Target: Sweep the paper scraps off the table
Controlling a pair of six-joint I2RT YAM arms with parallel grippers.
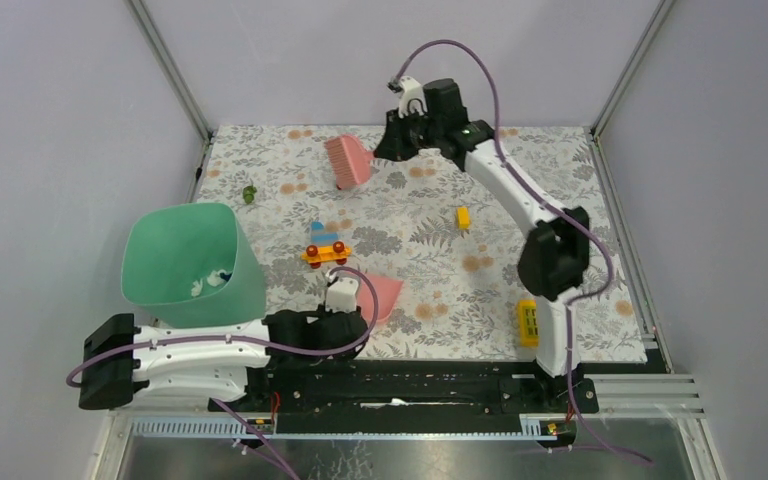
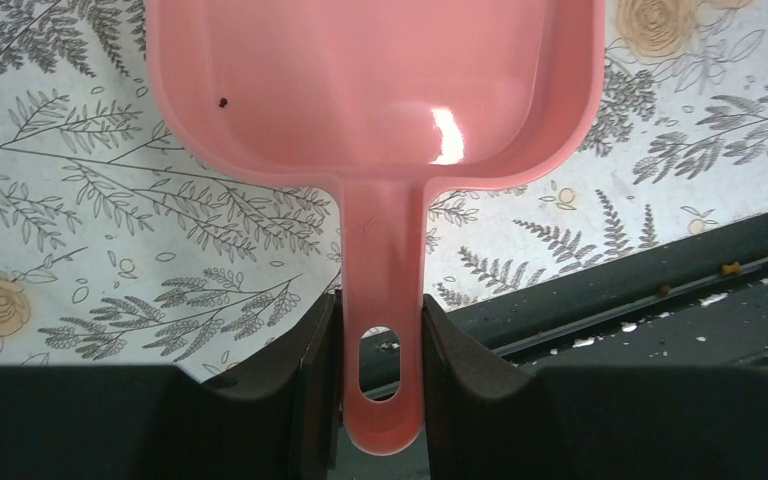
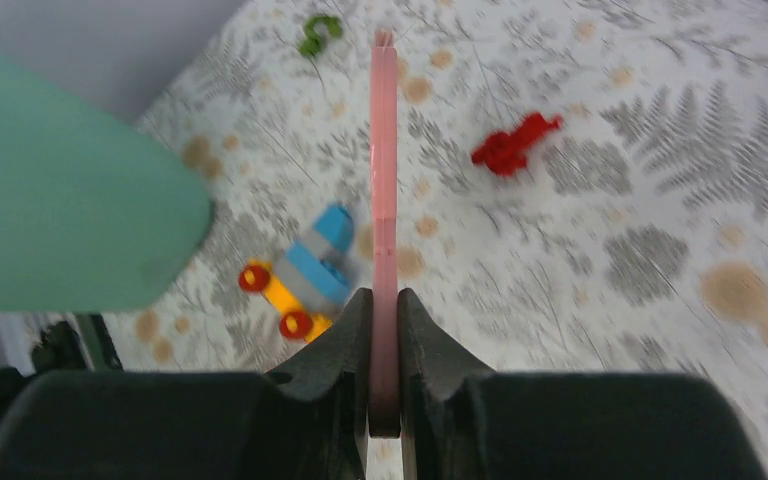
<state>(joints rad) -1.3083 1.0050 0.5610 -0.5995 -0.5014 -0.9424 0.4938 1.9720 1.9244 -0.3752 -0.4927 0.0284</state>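
From above, the left gripper (image 1: pixel 352 305) sits near the front edge of the table (image 1: pixel 450 320) with the pink dustpan (image 1: pixel 385 295) held out ahead of it, while the right gripper (image 1: pixel 387 148) reaches to the far side carrying the pink brush (image 1: pixel 348 160). Of the paper scraps, a green scrap (image 1: pixel 249 193) shows here, lying near the left edge beyond the green bin (image 1: pixel 190 265), and a bit of a red one peeks out under the brush. A toy car (image 1: pixel 325 250) stands between brush and dustpan. At the left wrist, the jaws are drawn in narrow on the dustpan's handle, pressing it from both sides, and the pan looks empty but for a dark speck. At the right wrist, the jaws pinch the brush, seen edge-on. A red scrap (image 3: pixel 515 145) lies on the table to one side of it, the green one is further off, and the toy car is on the other side. Gathering seems to be the step in hand. The brush should probably come down behind the red scrap with its bristles touching the table, then draw it toward the dustpan on a path that skirts the toy car. The pan's lip should rest flat so bits cannot slip under.
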